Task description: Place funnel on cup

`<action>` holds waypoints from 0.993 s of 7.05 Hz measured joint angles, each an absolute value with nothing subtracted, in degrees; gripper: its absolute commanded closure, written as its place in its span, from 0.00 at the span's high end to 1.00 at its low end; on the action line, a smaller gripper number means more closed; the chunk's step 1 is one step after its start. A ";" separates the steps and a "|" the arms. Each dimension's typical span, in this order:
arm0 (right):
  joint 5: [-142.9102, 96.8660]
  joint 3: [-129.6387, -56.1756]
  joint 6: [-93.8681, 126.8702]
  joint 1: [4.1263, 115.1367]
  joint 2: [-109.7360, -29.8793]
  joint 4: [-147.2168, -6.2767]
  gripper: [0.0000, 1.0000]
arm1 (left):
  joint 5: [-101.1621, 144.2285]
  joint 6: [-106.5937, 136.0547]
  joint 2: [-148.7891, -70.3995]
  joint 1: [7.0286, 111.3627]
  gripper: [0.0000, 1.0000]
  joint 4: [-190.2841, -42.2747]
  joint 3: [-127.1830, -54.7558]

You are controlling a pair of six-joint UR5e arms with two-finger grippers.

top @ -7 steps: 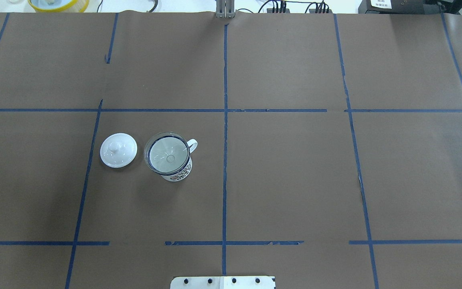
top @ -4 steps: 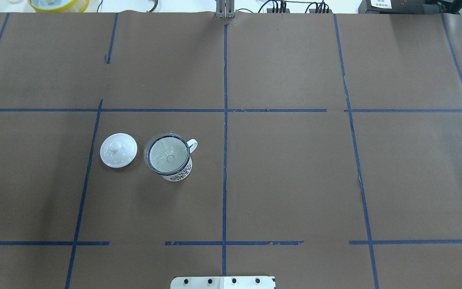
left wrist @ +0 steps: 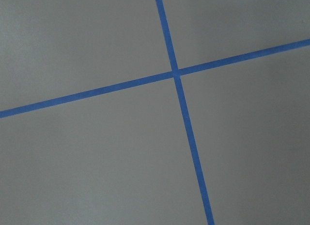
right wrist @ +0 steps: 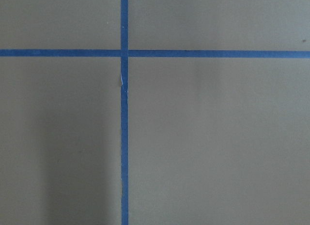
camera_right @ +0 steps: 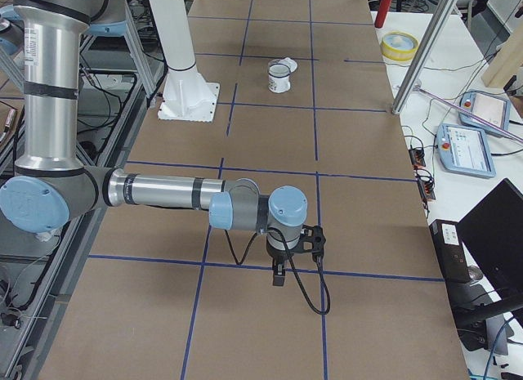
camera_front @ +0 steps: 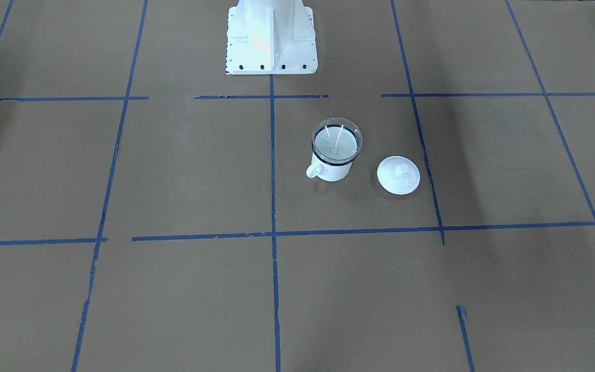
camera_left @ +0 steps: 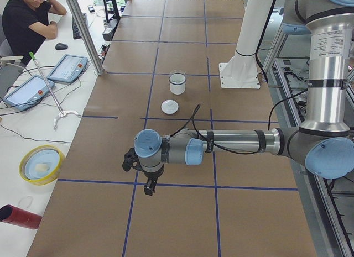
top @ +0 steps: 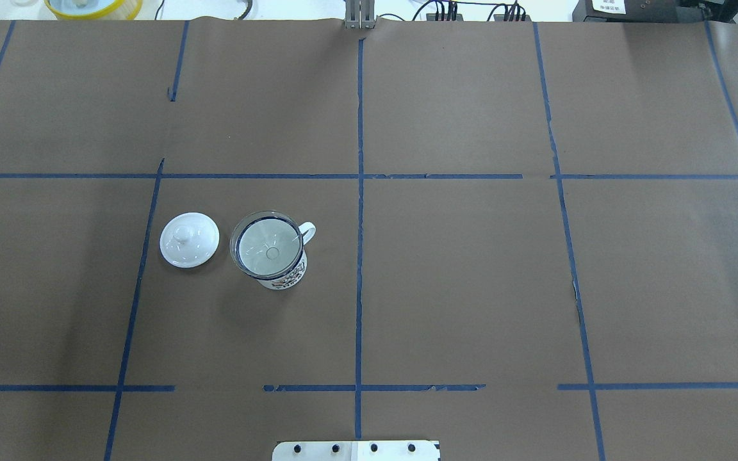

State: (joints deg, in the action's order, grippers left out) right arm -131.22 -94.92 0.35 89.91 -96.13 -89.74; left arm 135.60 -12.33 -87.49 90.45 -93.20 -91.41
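My left gripper (camera_left: 147,189) hangs pointing down over the counter (top: 471,288) at my left end. My right gripper (camera_right: 279,279) hangs the same way at the far right end. Each shows only in a side view, so I cannot tell whether either is wide or narrow; I see nothing in them. Both wrist cameras look down on bare brown counter crossed by blue tape lines (left wrist: 175,72).

Further in, on my left half of the counter and just left of the centre line, stands the cup (camera_front: 332,168), upright, with its handle turned toward the centre line and away from me. The funnel (top: 266,246) sits in its mouth, its clear rim ringing the cup's blue edge. Its cone points down and the spout hole is near the middle, so its axis runs straight up and down. Just beside the cup, on the outer side and apart from it, lies a white lid (top: 189,239).

My left arm is the nearer one to the cup, though well apart from it. I judge the placing done.
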 measured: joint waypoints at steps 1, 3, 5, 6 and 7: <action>-131.22 -94.92 0.35 89.91 -96.14 -89.74 1.00 | 135.61 -12.34 -87.47 90.70 1.00 -93.18 -91.45; -131.22 -94.92 0.35 89.91 -96.13 -89.74 1.00 | 135.61 -12.31 -87.50 91.13 1.00 -93.16 -91.44; -131.22 -94.92 0.35 89.91 -96.12 -89.74 1.00 | 135.60 -12.31 -87.53 91.21 1.00 -93.16 -91.41; -131.22 -94.92 0.35 89.91 -96.11 -89.74 1.00 | 135.58 -12.30 -87.56 91.22 1.00 -93.16 -91.41; -131.22 -94.92 0.35 89.91 -96.12 -89.74 1.00 | 135.58 -12.30 -87.59 91.23 1.00 -93.17 -91.41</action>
State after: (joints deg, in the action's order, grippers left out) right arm -131.22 -94.92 0.35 89.91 -96.12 -89.74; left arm 135.58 -12.30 -87.59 91.23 -93.17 -91.41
